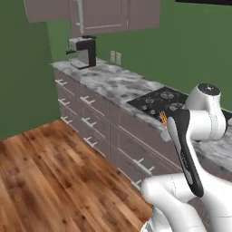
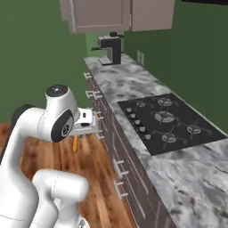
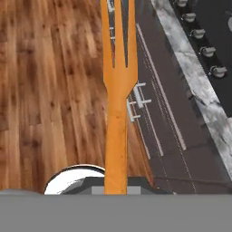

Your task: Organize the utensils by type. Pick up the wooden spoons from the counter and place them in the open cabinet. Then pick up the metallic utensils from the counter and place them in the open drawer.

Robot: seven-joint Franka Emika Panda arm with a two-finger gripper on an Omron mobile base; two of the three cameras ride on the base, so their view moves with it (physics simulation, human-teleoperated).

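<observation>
Claw pinched on orange fork, tines toward 12 o'clock over wooden floor. Thin grip: could slip, or strike drawer fronts at 3 o'clock.

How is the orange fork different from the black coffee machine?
The fork is orange, thin and flat; the coffee machine is dark and boxy. The fork is held in the gripper out over the floor; the coffee machine stands on the counter. Both are kitchen things.
</observation>
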